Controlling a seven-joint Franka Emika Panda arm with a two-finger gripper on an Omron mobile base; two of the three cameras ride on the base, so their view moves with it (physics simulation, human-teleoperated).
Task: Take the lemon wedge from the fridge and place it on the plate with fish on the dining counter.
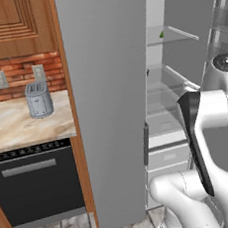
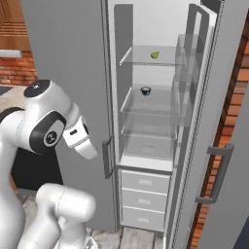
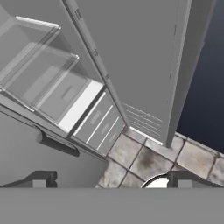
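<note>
— How many shelves does the fridge have?
— Three glass shelves and three drawers. One lemon wedge and one small dark cup sit inside.
— And outside it?
— One toaster, two wall outlets, one dishwasher.

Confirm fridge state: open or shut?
Open. The fridge has its door swung wide, showing the white interior, glass shelves and bottom drawers. A small green lemon wedge sits on the top shelf.

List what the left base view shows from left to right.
Wall sockets → toaster on the worktop, dishwasher below → closed left fridge door → fridge shelves with a small green thing → robot arm.
</note>
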